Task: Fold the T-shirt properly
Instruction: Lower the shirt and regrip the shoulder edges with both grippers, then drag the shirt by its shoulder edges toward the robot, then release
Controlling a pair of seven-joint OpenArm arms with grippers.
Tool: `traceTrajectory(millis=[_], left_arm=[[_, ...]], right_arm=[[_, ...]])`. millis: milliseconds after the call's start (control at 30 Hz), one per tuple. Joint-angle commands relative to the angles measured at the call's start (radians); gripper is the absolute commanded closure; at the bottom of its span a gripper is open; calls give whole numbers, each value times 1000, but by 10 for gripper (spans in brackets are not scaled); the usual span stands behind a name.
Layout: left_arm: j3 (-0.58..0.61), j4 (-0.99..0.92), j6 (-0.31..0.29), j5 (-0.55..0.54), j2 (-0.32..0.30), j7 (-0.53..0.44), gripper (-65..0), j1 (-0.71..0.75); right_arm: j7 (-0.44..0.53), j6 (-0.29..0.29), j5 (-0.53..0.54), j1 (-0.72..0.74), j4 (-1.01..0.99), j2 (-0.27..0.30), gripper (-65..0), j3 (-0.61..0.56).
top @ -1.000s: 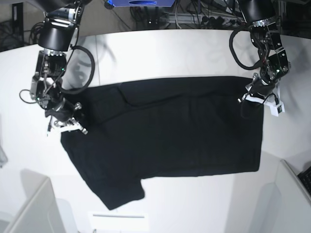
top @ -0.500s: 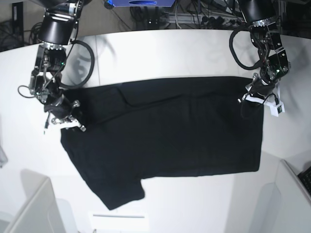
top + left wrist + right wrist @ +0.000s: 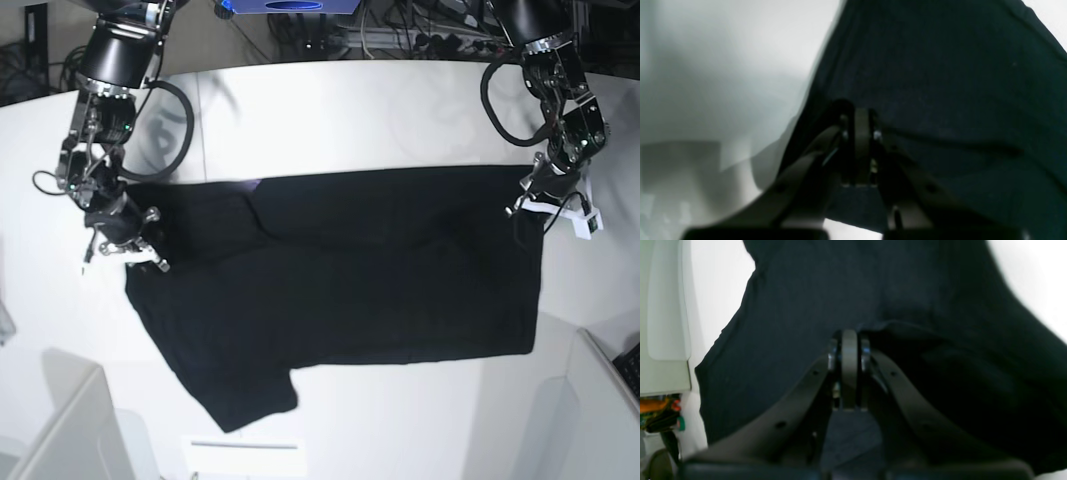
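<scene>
The T-shirt [image 3: 350, 280] lay spread across the white surface [image 3: 350, 110], black face up (no print visible). The left end effector [image 3: 548, 203] was pinched closed on the cloth at one upper corner, and the right end effector [image 3: 128, 248] was likewise clamped on the opposite upper corner, beside a sleeve.

Both grippers have moved outward: right gripper [image 3: 128, 252] toward the table edge, left gripper [image 3: 556, 205] likewise, stretching the T-shirt [image 3: 350, 290] taut.
</scene>
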Motion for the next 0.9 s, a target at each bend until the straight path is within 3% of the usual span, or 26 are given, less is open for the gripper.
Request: traceTrajectory(millis=[0,500,533,600,667,767,867], left_arm=[[-3,16,-4,-7,-15,-18,0,-7],[-10,-15,-5,-7,-16,-18,0,-12],[-10,-15,-5,-7,-16,-18,0,-12],[-13,-13,-5,-7,-16,-18,-133,-12],[-14,-12,-5,-11,-16,-23,-281,-13],[-26,5,-8,-14,-16,-26,-467,-13],[-119,112,-18,-66,-10,-21,-535,11]], right_arm=[[19,7,11,15,18,12,0,2],[11,2,9,9,16,12,0,8],[11,2,9,2,16,13,-45,10],[11,2,9,-6,19,15,-195,10],[15,2,9,-17,27,13,-294,13],[20,2,11,-49,84,6,-275,67],[20,2,9,-107,196,-40,-263,133]])
